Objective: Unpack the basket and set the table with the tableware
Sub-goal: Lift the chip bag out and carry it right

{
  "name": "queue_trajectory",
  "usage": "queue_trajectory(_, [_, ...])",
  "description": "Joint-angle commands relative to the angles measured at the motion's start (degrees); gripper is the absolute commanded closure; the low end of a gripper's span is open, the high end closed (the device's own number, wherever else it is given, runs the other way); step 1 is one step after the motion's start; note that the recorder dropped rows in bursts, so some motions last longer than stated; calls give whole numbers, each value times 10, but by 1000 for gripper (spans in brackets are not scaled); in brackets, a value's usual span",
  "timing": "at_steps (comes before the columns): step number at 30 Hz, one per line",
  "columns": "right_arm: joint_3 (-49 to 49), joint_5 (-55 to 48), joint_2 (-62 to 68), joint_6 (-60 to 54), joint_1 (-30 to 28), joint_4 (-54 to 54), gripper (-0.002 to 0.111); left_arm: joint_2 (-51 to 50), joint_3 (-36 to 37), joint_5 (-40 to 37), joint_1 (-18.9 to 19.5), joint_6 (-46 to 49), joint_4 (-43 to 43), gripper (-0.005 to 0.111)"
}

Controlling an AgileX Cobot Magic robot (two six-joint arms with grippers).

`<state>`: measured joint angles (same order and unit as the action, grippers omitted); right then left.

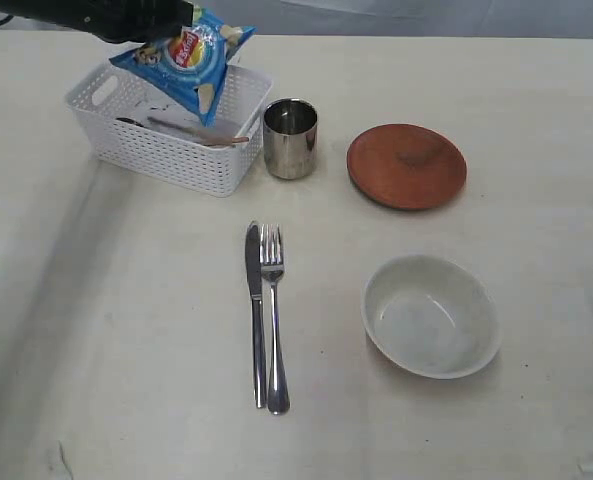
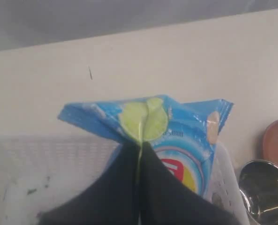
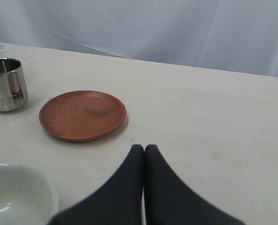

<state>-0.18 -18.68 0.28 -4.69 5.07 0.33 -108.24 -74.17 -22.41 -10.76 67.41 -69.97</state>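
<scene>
Two risks we see: our left claw (image 2: pixel 139 141) pinches only the top seam of the bag (image 2: pixel 185 136), so it may slip and drop onto the utensils (image 1: pixel 186 130) in the basket (image 1: pixel 166 160) just below; swinging, it may clip the cup (image 1: pixel 290 138) beside the basket. Our right claw (image 3: pixel 144 149) is clenched on nothing, well away from the plate (image 3: pixel 82 115)

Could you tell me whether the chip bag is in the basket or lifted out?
Lifted: the chip bag hangs over the basket, pinched by the left tool.
</scene>
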Motion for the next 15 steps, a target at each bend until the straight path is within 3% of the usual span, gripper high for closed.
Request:
queue_trajectory(1, [2,1,-3,0,-3,-3,109,8,-2,11,-1,-4,3,107])
queue_trajectory(9, [2,1,-3,3,-3,-3,109,16,-2,-9,-3,-49,1,107])
queue_trajectory(15, [2,1,-3,3,-3,-3,109,31,-2,-24,-3,-49,-70,107])
